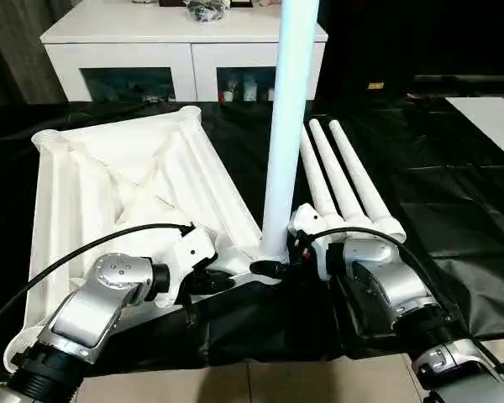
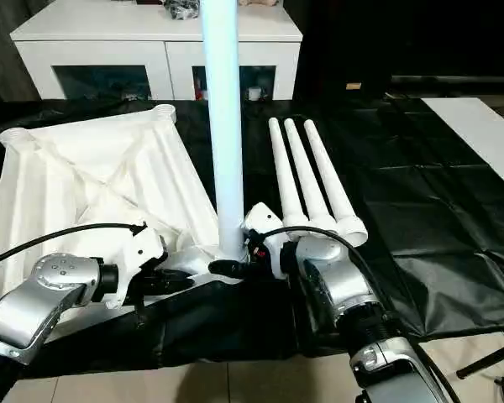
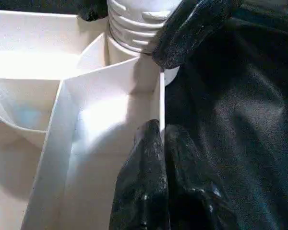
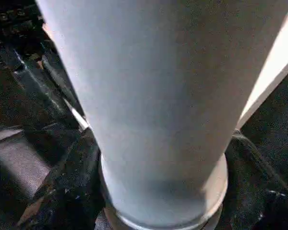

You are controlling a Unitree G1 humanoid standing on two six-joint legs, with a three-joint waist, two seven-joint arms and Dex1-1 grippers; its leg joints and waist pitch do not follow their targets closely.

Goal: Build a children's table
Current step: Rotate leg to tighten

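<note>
One tabletop lies upside down on the black sheet, ribs up; we judge it light, stiff, hollow plastic, best held at a rim or rib wall. Its near corner socket carries one leg standing upright. Three spare legs lie side by side just right of it, touching. We judge the legs smooth, slippery and tapered, so we would take them low, near the threaded end.

Our left gripper has fingers pressed together, pinching the thin rib wall by the socket. Our right gripper has its fingers either side of the leg's base; clamped or loose, we cannot tell.

Left wrist view gives the thread rings at the socket, which the head views miss. Head views give the leg's upright stand and the white cabinet behind.
</note>
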